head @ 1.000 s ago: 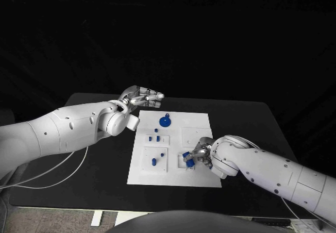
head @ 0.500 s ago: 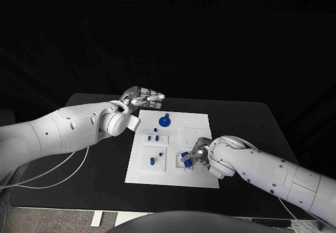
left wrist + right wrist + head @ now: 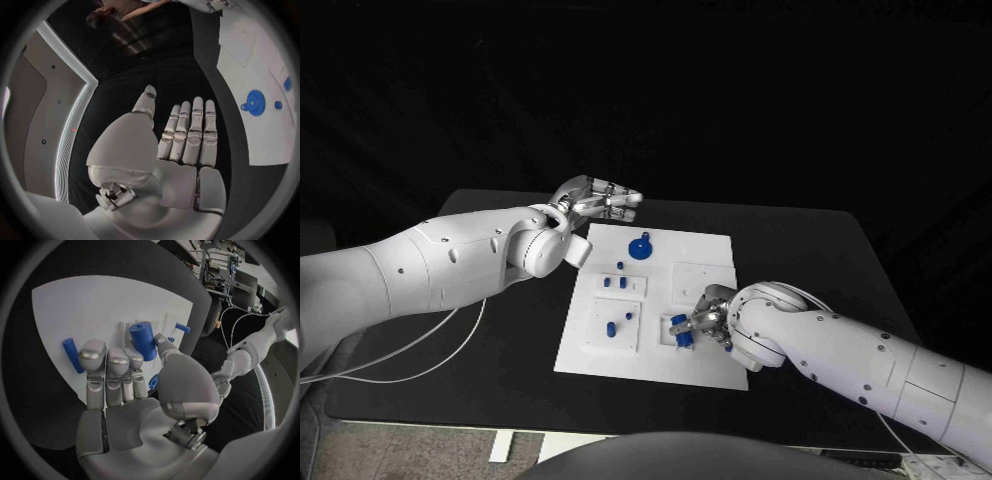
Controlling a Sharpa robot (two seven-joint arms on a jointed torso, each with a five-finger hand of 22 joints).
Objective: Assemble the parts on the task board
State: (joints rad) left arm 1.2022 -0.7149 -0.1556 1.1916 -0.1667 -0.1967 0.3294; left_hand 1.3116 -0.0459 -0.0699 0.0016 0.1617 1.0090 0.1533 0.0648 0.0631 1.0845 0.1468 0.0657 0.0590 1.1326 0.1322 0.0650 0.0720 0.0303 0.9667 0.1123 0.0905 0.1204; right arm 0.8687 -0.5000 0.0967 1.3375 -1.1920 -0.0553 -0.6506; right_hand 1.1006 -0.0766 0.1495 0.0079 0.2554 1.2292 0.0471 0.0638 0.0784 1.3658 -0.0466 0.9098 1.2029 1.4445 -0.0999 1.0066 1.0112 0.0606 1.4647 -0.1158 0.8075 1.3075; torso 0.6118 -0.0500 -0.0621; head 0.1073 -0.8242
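Your task board (image 3: 678, 305) is a white rectangular plate lying flat at the middle of the bench (image 3: 819, 250), its long sides running from 12 to 6 o'clock in the head view. It carries raised white square blocks and small blue parts. The largest part, a round blue disc with a tab (image 3: 640, 249), sits toward 12 o'clock on the board. Below it, two short blue pieces (image 3: 616, 283) stand in a block on the 9 o'clock side, and an oval blue piece (image 3: 612, 328) with a smaller one beside it lies on the block nearer 6 o'clock.

At the board's 4 o'clock area you see the right hand (image 3: 710, 322) held above the board, fingers curled around a blue cylinder (image 3: 144, 340). The right wrist view shows the thumb and fingers against that cylinder, so the hand has hold of it, with another blue peg (image 3: 70, 354) lying on the white surface just beside the fingers.

The left hand (image 3: 596, 203) hovers off the board's 11 o'clock corner. In the left wrist view its fingers (image 3: 194, 131) lie straight and side by side, palm bare, holding nothing.

The bench is matte black, and the room behind it is dark. A white cable (image 3: 423, 362) trails across the bench at 8 o'clock.
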